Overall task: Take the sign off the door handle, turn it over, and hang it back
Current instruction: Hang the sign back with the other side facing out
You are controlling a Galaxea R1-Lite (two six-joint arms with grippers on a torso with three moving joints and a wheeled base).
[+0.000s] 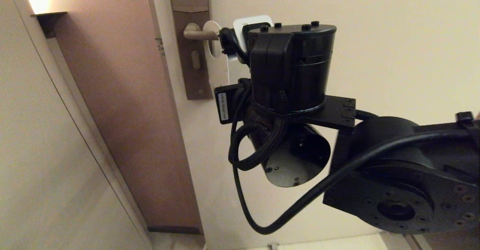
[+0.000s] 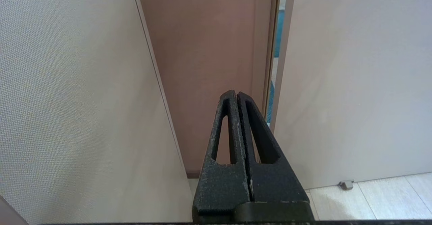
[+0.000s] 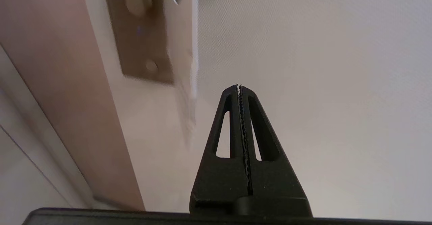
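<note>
Currently the sign (image 1: 218, 60) (white face outward) is hung on the door handle (image 1: 198, 33). The right claw (image 3: 239, 87) is seen closed on nothing, just beside the sign; the left claw (image 2: 237, 95), parked low, is likewise closed.

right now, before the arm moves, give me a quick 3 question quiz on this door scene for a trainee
1. True or false: the sign is off the door handle.
2. Which face of the sign shows in the head view? A blue, B white.
3. Fill in: the right gripper beside the sign and the parked left gripper both have jaws ___.
Key: 1 false; 2 B; 3 shut.
</note>
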